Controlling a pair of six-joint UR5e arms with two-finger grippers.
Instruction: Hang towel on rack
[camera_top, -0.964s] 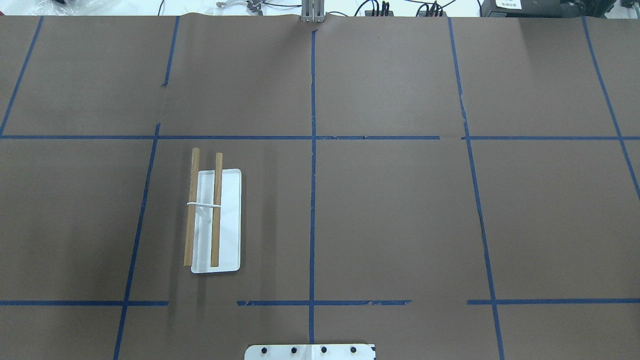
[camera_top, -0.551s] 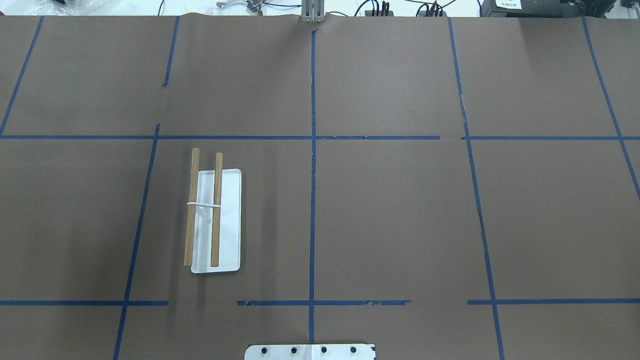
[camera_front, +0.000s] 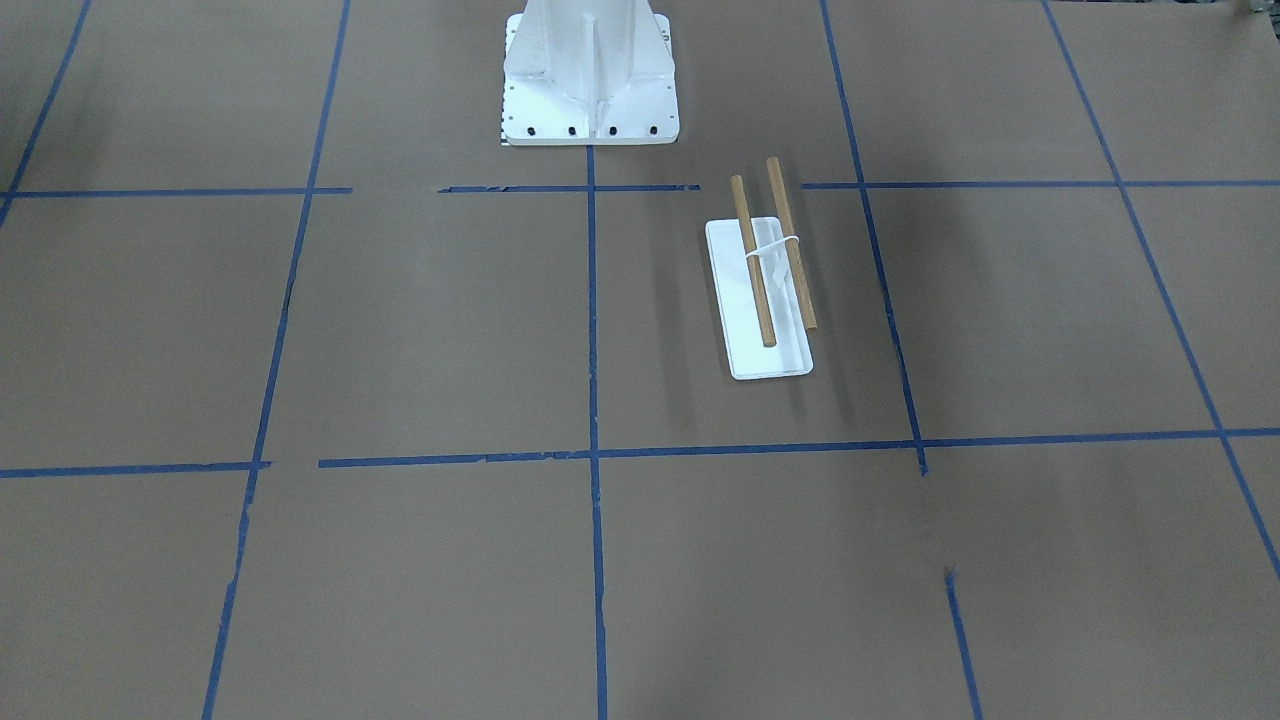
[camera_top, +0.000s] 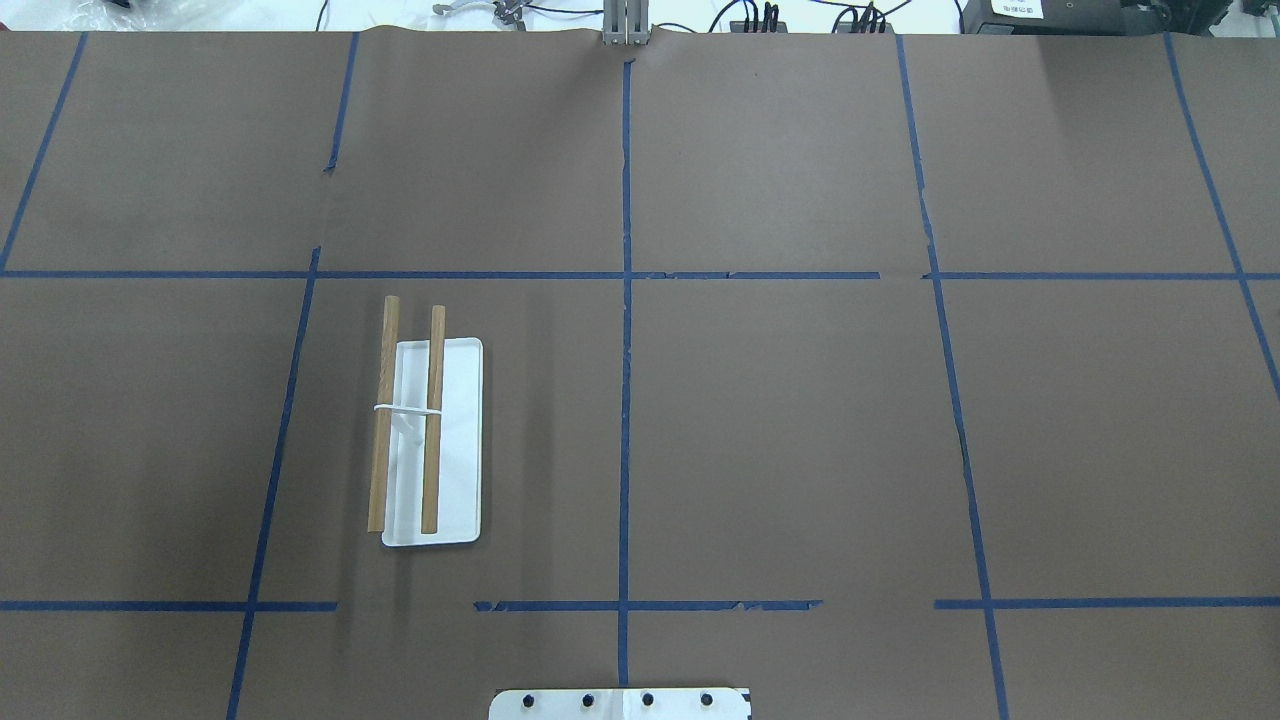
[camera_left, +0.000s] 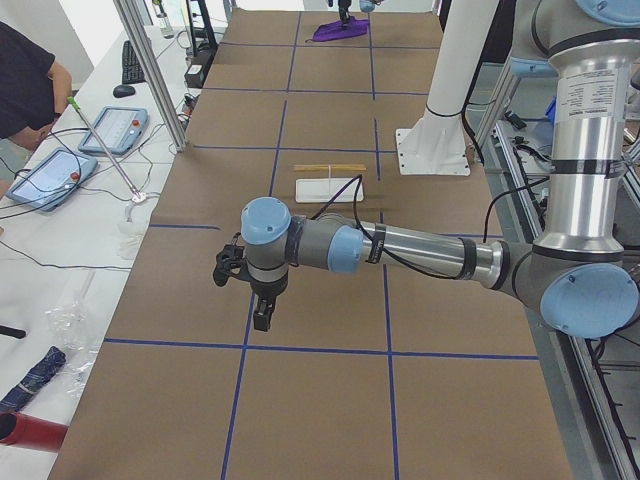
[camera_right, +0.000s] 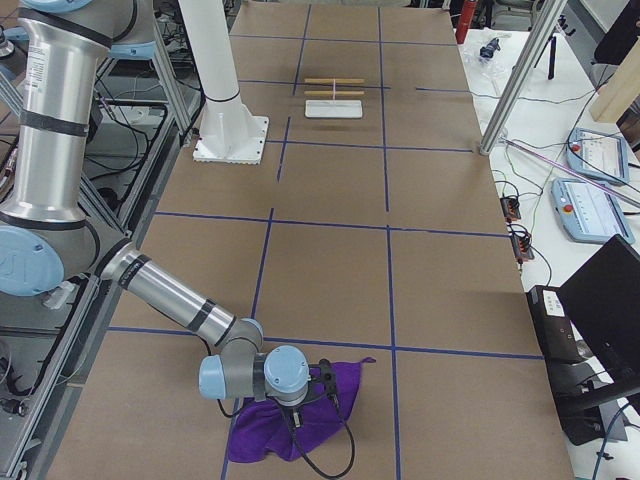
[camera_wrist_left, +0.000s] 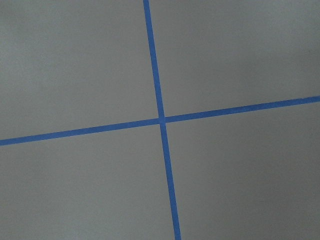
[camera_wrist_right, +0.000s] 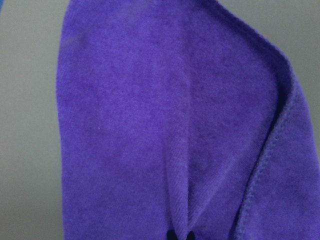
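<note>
The purple towel lies bunched on the brown paper at the table's end on my right, far from the rack; it is small in the exterior left view. It fills the right wrist view, and its creases run into the dark tips of my right gripper, which is shut on a fold. The rack stands bare on my left half, two wooden dowels over a white base plate; it also shows in the front view. My left gripper hangs above a tape cross, and I cannot tell whether it is open or shut.
The white bolted pedestal stands at the robot's edge beside the rack. Blue tape lines grid the brown paper. An operator, tablets and cables sit beyond the table's far edge, with metal posts along it.
</note>
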